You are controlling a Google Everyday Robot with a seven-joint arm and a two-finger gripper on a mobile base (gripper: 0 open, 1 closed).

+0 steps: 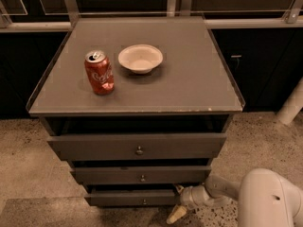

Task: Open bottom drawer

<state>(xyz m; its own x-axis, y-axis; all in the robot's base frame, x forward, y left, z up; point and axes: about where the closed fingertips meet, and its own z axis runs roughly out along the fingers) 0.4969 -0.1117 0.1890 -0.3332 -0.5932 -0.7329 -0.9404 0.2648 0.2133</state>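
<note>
The grey cabinet has three drawers, one above the other. The bottom drawer is the lowest, with a thin dark-grey front and a tiny round knob. My gripper is low at the right end of that drawer's front, right of the knob, close to the floor. My arm reaches in from the white body at the lower right. The drawer front stands a little forward of the cabinet body, like the two drawers above it.
A red soda can and a white bowl stand on the cabinet top. The top drawer and middle drawer sit above the bottom one. Speckled floor surrounds the cabinet, with dark cupboards behind it.
</note>
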